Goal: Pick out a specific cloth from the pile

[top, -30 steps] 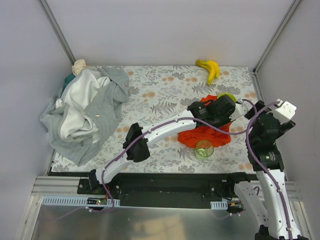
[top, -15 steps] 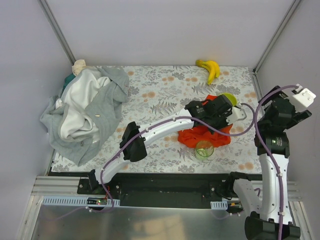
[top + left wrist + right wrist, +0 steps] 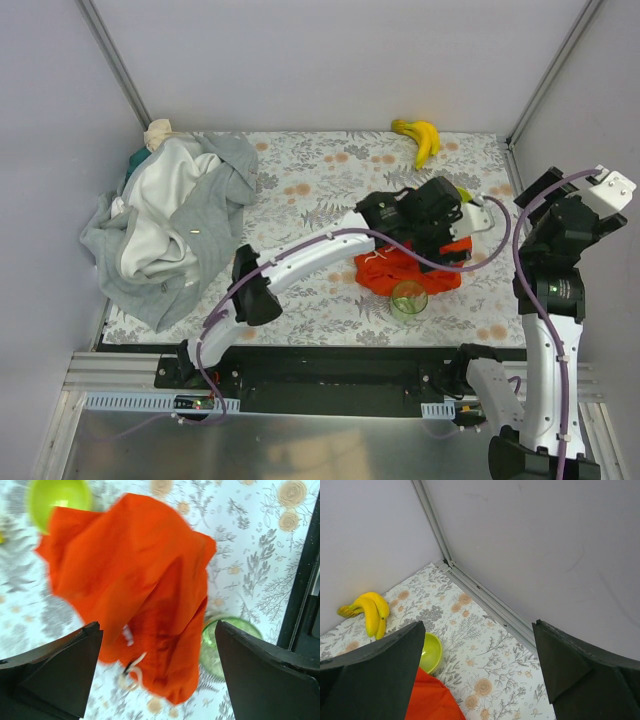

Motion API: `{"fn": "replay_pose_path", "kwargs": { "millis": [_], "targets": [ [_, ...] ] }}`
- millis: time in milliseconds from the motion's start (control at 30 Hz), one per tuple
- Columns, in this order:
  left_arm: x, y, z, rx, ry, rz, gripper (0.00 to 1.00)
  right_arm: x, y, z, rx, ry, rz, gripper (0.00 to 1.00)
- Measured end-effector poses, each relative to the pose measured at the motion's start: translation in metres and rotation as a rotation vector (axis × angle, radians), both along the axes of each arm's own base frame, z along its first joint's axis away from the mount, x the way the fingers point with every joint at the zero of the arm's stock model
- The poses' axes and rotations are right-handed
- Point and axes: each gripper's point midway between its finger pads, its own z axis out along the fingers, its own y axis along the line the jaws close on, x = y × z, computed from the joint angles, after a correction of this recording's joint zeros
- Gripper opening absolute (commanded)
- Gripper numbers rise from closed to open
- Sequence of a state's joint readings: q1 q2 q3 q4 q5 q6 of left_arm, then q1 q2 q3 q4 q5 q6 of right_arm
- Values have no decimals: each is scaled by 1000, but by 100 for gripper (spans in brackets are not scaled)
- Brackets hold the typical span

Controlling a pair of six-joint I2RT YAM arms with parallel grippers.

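**Claw state.** Left claw (image 3: 156, 629): fingers spread wide, nothing pinched between them. Right claw (image 3: 479, 625): also spread wide and empty, raised off the desk (image 3: 320, 190) and facing the wall corner.

**Cloth position.** The cloth (image 3: 135, 580) lies crumpled on the desk straight beneath the left claw, in the gap between its two fingers. The wrist view is blurred, so whether any fold touches a finger cannot be told.

**Long axis.** In the left wrist view the cloth runs on a slant, from beyond the left finger down towards the middle of the gap. It does not lie square across the line between the fingers. The white drawstring (image 3: 131, 669) curls at its near edge, on the left finger's side.

**Neighbours.**
- A green bowl (image 3: 57, 497) sits just past the cloth's far corner.
- A green glass (image 3: 218, 647) stands just beside the cloth, close to the right finger.
- The bananas (image 3: 424, 140) lie further off.

**Arm choice.** The left claw is the nearer. The right claw hangs well off to the side.

**Judgement.**
- The pile (image 3: 165, 220) lies far across the desk from both claws, well apart from the cloth, so the picking-out looks largely done.
- Any re-grasp calls for a straight descent.
- The risk in that descent is clipping the glass.
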State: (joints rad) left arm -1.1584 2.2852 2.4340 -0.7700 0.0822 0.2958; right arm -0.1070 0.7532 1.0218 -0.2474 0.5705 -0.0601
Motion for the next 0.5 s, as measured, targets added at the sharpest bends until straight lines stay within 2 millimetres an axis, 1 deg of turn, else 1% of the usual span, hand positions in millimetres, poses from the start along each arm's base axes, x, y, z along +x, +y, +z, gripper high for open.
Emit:
{"fn": "replay_pose_path", "kwargs": {
  "millis": [67,133,200,233,267,300,333,367,400,433,467,500],
  "targets": [
    [8,16,35,-27,-60,25,99,0,3,5,-2,-9,19,99],
    [18,40,78,-67,-133,65,99,2,7,9,-1,-18,46,99],
    [29,75,120,-110,-198,123,99,5,12,9,3,-16,83,99],
    [35,94,135,-124,-217,155,99,6,16,7,6,-12,105,99],
    [45,124,151,-137,-235,209,99,8,19,6,9,-8,124,99],
    [54,149,162,-146,-247,258,99,10,23,4,15,-3,149,99],
    [69,182,172,-153,-261,334,99,12,26,2,20,4,171,99],
    [85,222,179,-156,-271,426,99,14,30,0,27,9,190,99],
    [95,250,182,-154,-278,499,99,17,34,-2,36,16,214,99],
    [110,289,183,-148,-286,605,99,20,38,-5,47,21,238,99],
    [118,323,179,-141,-282,699,99,22,42,-9,58,28,262,99],
    [121,355,171,-128,-273,787,99,24,47,-13,72,31,285,99]
  ]
}}
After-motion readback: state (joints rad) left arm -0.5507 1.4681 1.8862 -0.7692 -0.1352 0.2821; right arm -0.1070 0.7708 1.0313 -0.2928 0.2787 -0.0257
